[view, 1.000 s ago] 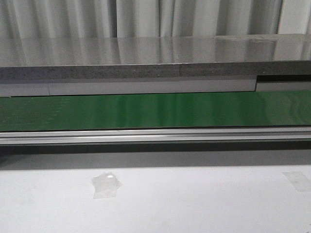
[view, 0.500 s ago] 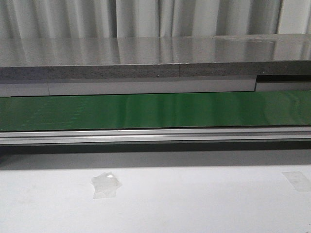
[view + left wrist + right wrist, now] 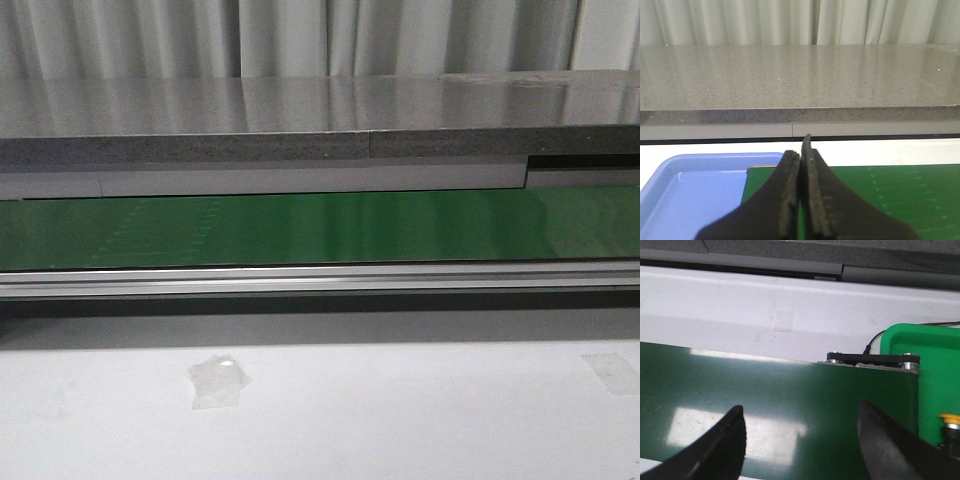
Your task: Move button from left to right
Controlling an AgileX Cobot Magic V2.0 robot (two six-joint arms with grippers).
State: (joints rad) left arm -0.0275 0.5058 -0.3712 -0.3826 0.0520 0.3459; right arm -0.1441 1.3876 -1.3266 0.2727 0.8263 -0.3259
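Risk of a missed pick: only the yellow cap and part of the dark body of the button [image 3: 949, 418] visible, inside the green plastic tray [image 3: 930, 385] past the green conveyor belt [image 3: 765, 395], beside and outside the released right hand [image 3: 802, 440]. Left hand [image 3: 803, 200] clenched, empty, over the green belt. Front view without button or hands.

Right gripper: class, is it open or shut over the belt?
Open. The right gripper shows a wide gap with green belt between its fingers.
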